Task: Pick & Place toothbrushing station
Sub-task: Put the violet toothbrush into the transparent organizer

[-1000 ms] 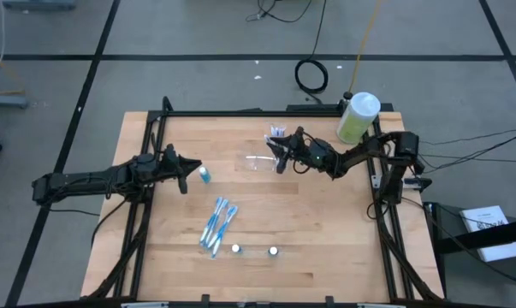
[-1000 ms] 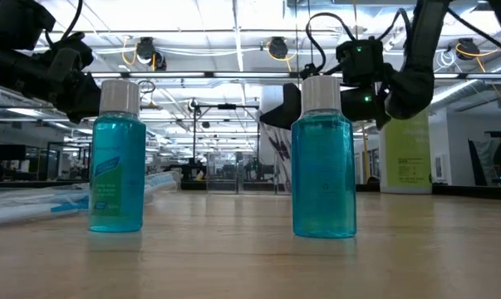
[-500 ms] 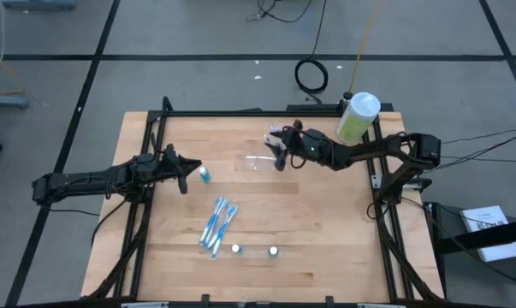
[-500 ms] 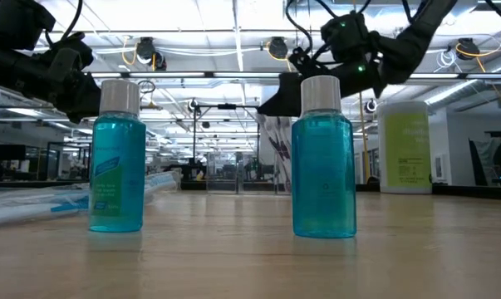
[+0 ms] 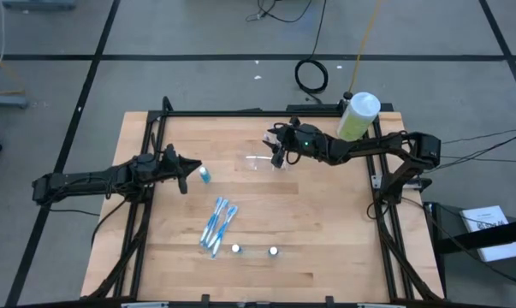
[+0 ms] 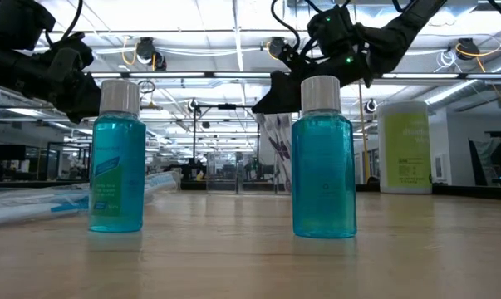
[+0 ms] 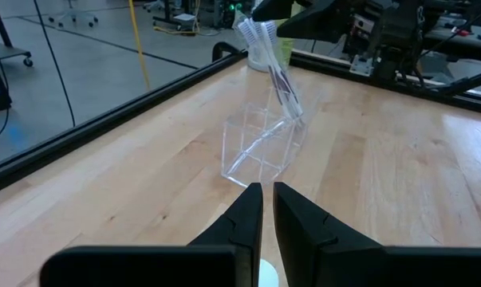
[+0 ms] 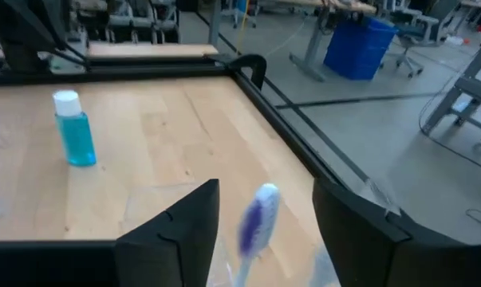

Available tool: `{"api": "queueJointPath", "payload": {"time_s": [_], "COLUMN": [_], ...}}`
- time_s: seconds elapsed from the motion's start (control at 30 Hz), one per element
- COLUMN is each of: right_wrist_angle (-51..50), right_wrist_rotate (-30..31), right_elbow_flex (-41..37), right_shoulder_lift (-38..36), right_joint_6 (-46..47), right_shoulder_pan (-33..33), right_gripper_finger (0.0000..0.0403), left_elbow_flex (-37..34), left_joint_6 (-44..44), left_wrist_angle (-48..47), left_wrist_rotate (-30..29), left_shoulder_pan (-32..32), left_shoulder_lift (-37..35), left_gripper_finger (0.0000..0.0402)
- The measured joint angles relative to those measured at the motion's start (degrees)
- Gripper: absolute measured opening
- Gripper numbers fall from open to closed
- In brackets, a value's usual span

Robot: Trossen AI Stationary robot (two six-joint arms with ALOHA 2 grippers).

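The toothbrushing station (image 5: 259, 162), a small clear plastic tray, rests on the wooden table right of centre toward the far edge; it shows too in the left wrist view (image 7: 260, 147). White-and-purple toothbrushes (image 7: 266, 48) lean upright in its far end. My right gripper (image 5: 277, 156) hovers open just over them; one purple brush head (image 8: 258, 211) stands between its fingers (image 8: 176, 231) with a gap on both sides. My left gripper (image 5: 182, 177) waits shut at the table's left, beside a small blue bottle (image 5: 204, 175).
Packed blue toothbrushes (image 5: 216, 224) lie near the table's middle, with two small blue bottles (image 5: 236, 249) (image 5: 273, 251) nearer the front edge. A green bottle with a white cap (image 5: 358, 117) stands at the far right corner. A black frame rail (image 8: 304, 135) edges the table.
My right gripper has opened and let go of the toothbrush, then risen above the station while tipping down from about level. The toothbrush stays standing in the station.
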Motion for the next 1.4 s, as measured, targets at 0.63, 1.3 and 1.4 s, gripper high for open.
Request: {"api": "queueJointPath", "payload": {"time_s": [0.63,1.3,1.4], "right_wrist_angle": [-4.09,-4.01,-4.11], "right_wrist_rotate": [-3.08,-2.96,-2.94], "right_elbow_flex": [1.68,1.67,1.67], "right_shoulder_lift": [0.04,0.04,0.02], "right_joint_6": [3.06,2.51,1.27], "right_shoulder_pan": [-1.12,-1.12,-1.12], "right_gripper_finger": [0.0144,0.0041,0.0016], "left_elbow_flex": [0.0,0.0,0.0], "left_joint_6": [0.01,0.0,0.02], "left_wrist_angle": [0.0,0.0,0.01], "left_wrist_rotate": [0.01,-0.04,-0.04], "left_shoulder_pan": [0.0,0.01,0.0], "left_shoulder_lift": [0.0,0.0,-0.02], "left_gripper_finger": [0.0037,0.0037,0.0037]}}
